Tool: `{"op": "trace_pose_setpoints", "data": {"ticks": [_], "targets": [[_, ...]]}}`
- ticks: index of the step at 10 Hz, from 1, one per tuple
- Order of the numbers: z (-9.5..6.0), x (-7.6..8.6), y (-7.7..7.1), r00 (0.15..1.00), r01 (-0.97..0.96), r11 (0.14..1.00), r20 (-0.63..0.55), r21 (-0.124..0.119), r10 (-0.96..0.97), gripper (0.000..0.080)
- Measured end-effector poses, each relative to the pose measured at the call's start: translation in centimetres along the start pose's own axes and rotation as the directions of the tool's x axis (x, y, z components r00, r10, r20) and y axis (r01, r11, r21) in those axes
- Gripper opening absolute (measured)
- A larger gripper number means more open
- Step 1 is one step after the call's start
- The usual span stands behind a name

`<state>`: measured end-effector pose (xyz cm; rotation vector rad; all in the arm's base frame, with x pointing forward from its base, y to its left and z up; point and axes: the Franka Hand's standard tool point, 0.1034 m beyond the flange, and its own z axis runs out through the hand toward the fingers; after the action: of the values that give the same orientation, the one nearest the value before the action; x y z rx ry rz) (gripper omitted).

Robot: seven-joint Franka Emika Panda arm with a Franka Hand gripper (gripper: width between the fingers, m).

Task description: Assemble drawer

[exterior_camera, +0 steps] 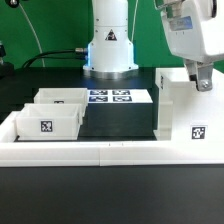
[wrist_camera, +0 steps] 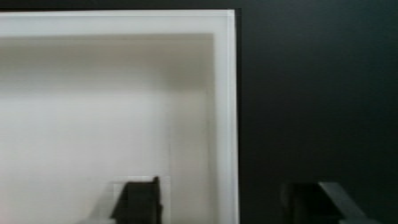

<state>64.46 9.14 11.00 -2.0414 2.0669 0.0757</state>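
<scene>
Low white border wall (exterior_camera: pixel 100 150) fronts the black bench (exterior_camera: pixel 120 125) in the exterior view. Behind it, at that view's left, stand the drawer's front tray (exterior_camera: pixel 50 120) and rear tray (exterior_camera: pixel 62 97), both loose. The marker board (exterior_camera: pixel 110 96) lies in the middle. The housing (exterior_camera: pixel 180 100) stands at that view's right, well apart from the trays.

The hand (exterior_camera: pixel 202 80) hangs over the housing's top. In the wrist view the hand (wrist_camera: pixel 231 200) is spread. One of its fingers (wrist_camera: pixel 139 200) is over the white interior and the other is over the dark bench side. The housing's thin side wall (wrist_camera: pixel 226 120) runs between them, and neither finger appears to touch it.

Risks, as judged:
- The wall sits roughly midway between the inner finger and the outer one. An uncentred closure would probably push the housing sideways before both pads seat.
- A fingertip lowered off line could land on the wall's top edge and tilt the housing.
- A thin, smooth plastic wall offers little purchase, so the housing may swing or slip once lifted.

Writing and labels:
- Black-and-white square marker tags show on the front tray (exterior_camera: pixel 47 125), on the housing (exterior_camera: pixel 197 132) and on the marker board. These are patterns only, with no lettering.
- A small dark mark on the arm's base (exterior_camera: pixel 108 45) is too small to read.
- No brand name is legible.
</scene>
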Motion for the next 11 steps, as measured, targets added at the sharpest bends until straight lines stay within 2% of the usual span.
{"op": "trace_pose_setpoints", "data": {"ticks": [1, 2, 3, 4, 5, 6, 9, 11], "targets": [[0.0, 0.0, 0.0, 1.0, 0.003, 1.0, 0.0, 0.0, -0.003, 0.0436], [0.0, 0.0, 0.0, 1.0, 0.005, 1.0, 0.0, 0.0, -0.005, 0.0594], [0.0, -0.1, 0.0, 1.0, 0.009, 1.0, 0.0, 0.0, -0.009, 0.0594], [0.0, -0.1, 0.0, 1.0, 0.014, 1.0, 0.0, 0.0, -0.014, 0.0638], [0.0, -0.1, 0.0, 1.0, 0.022, 1.0, 0.0, -0.001, -0.022, 0.0646], [-0.5, 0.2, 0.4, 0.994, 0.109, 0.994, 0.002, 0.0, -0.109, 0.0646], [-3.5, -0.1, 1.9, 0.989, 0.146, 0.989, 0.025, 0.022, -0.147, 0.0649], [-3.6, -0.2, 2.1, 0.986, 0.164, 0.986, 0.033, 0.024, -0.165, 0.0649]]}}
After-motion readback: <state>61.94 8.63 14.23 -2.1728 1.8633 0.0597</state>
